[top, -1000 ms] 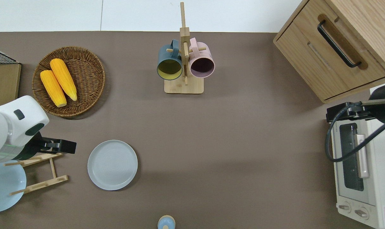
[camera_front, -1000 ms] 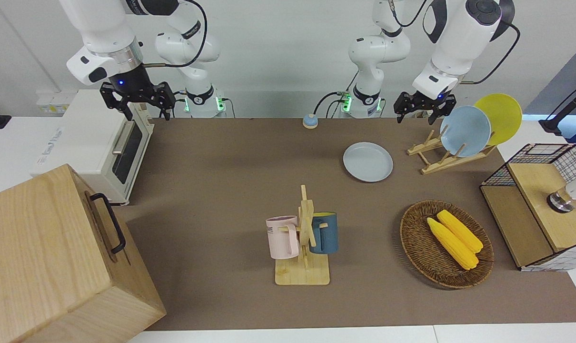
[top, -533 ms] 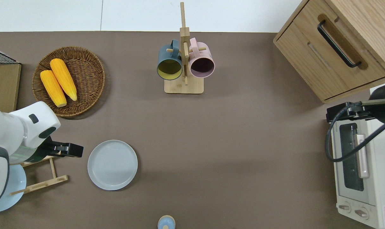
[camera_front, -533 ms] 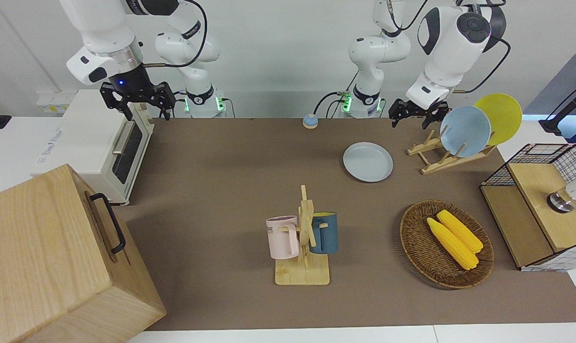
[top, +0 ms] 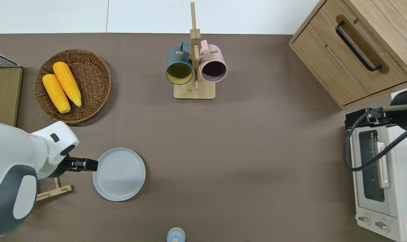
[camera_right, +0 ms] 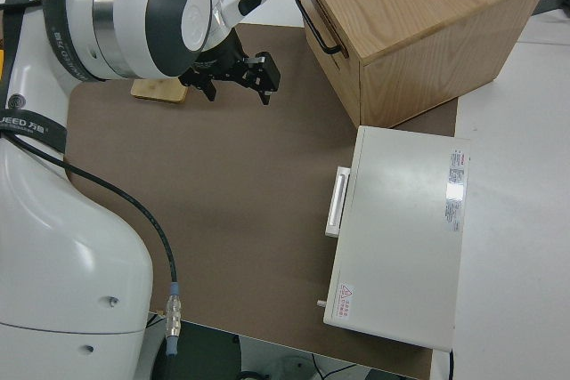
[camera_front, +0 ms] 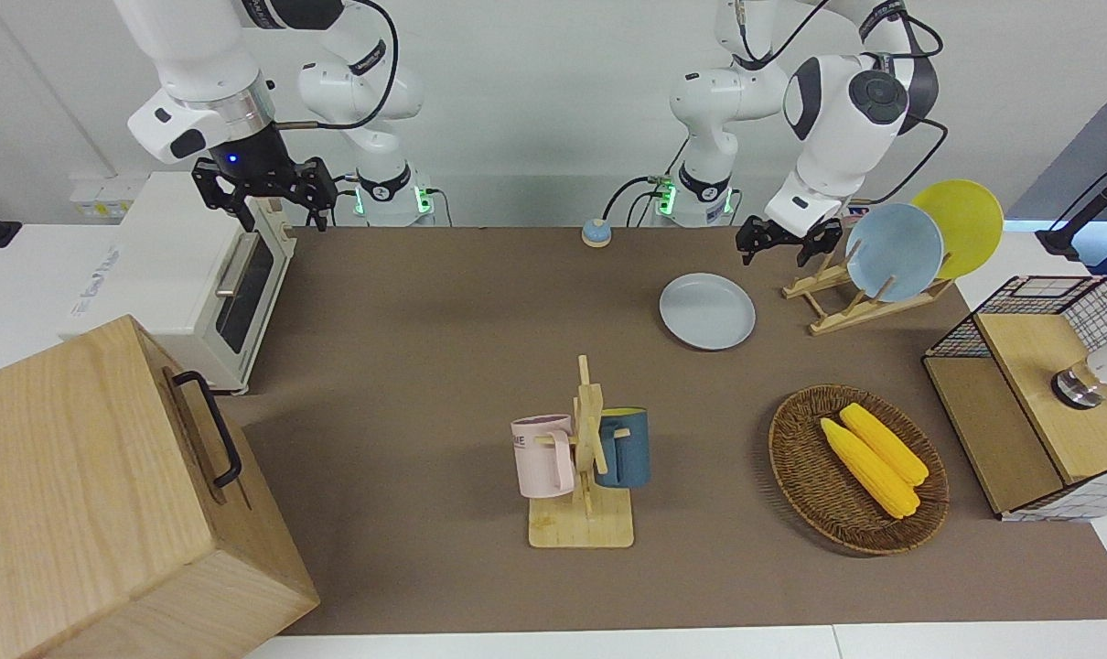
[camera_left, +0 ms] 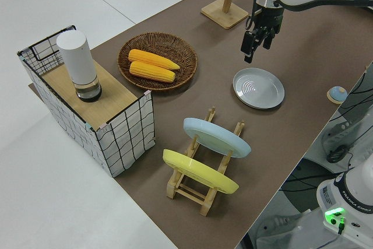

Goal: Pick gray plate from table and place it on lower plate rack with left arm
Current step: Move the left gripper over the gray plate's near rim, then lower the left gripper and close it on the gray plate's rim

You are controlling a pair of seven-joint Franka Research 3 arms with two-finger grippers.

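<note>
- Front view: your left gripper (camera_front: 785, 240) hangs in the air between the gray plate (camera_front: 707, 311) and the lower plate rack (camera_front: 848, 295); it holds nothing, and its fingers are spread wide open. The gray plate lies flat on the table mat (camera_front: 425, 320), beside the rack. The right arm is parked, its gripper (camera_front: 265, 190) spread and empty.
- Overhead view: the left gripper (top: 85, 164) reaches the plate's (top: 119, 174) rim at the left arm's end.
- Left side view: the rack (camera_left: 198, 173) shows a light blue plate (camera_left: 217, 137) and a yellow plate (camera_left: 200, 171) in its slots. The left gripper (camera_left: 255, 42) hangs clear above the gray plate (camera_left: 259, 88).
</note>
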